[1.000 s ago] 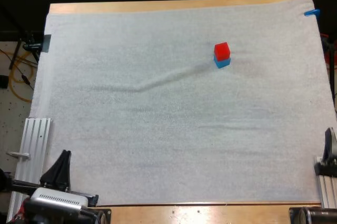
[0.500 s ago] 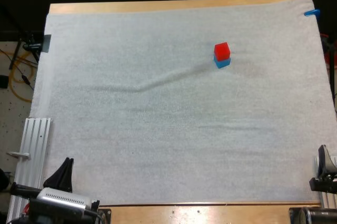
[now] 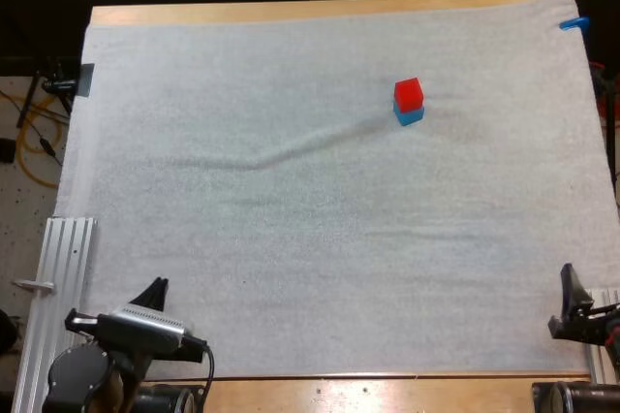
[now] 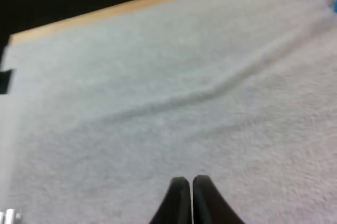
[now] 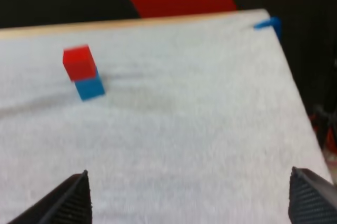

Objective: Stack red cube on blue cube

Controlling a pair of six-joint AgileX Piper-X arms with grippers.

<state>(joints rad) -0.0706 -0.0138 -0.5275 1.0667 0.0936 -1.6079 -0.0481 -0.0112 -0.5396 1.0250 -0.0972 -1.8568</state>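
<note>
My right claw [image 3: 572, 287] sits at the near right edge of the white mat [image 3: 291, 238]. Its two black fingers [image 5: 71, 197] stand wide apart with nothing between them, only bare mat under the gap. In the right wrist view that claw [image 5: 188, 172] looks out across the mat toward the far side of the worktop [image 3: 291, 12].

The red cube [image 3: 408, 93] rests on top of the blue cube [image 3: 410, 114]. The two are touching and roughly in line, the red one sitting slightly askew on the blue. This stack is well ahead of my right claw and off to its left, far beyond reach of the parted fingers. From the right wrist, the red cube [image 5: 80, 62] and blue cube [image 5: 89, 86] stand beyond the claw's left finger, well apart from it.

My left claw [image 3: 155, 287] is at the near left edge of the mat, just beside a pale metal rail [image 3: 63, 277] on its left. This claw [image 4: 190, 182] is closed, the fingertips [image 4: 179, 184] pressed together on nothing. Ahead of it a long soft crease [image 4: 221, 84] runs across the mat. The stack lies far forward of this claw and well to its right, past the crease [image 3: 291, 151].
</note>
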